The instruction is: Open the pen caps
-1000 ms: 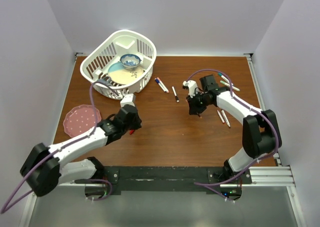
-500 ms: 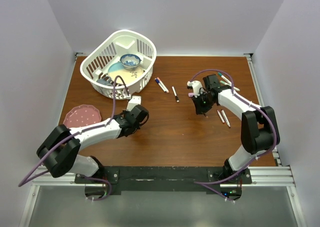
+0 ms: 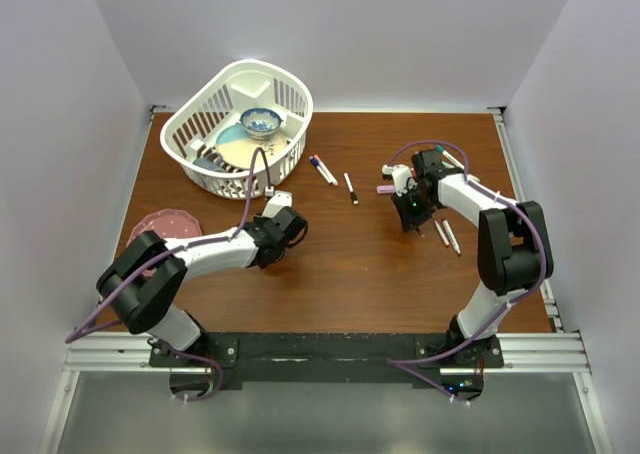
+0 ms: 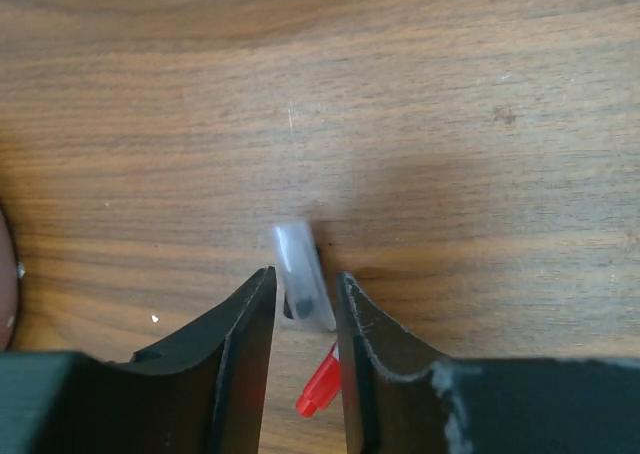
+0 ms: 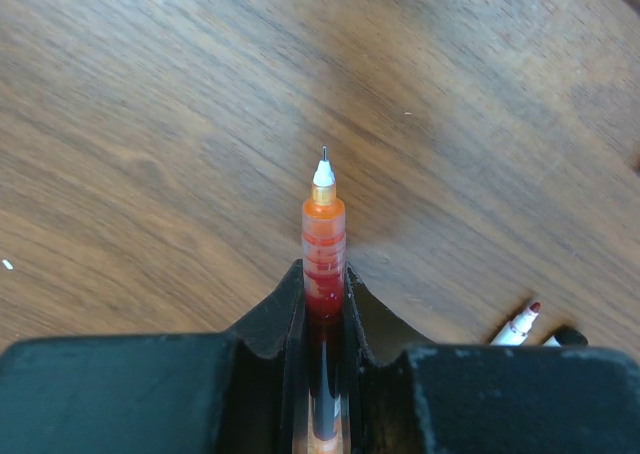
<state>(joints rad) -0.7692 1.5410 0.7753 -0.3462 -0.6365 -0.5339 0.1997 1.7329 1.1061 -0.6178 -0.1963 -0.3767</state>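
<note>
No writing, brand, number or sign can be read in any view. The orange pen (image 5: 323,244) shows no print on the part seen by the right wrist camera. The pens (image 3: 322,169) just right of the white basket (image 3: 240,67) may carry markings, but they are too small to tell.

Orange-red pen (image 5: 323,239): uncapped, fine tip bared, clamped between right fingers (image 5: 268,324).
Translucent cap (image 4: 303,284): blurred, between left fingers (image 4: 245,339), contact unclear.
Blue-ended pen (image 3: 322,169), black-ended pen (image 3: 350,188): lying mid-table, apart.
</note>
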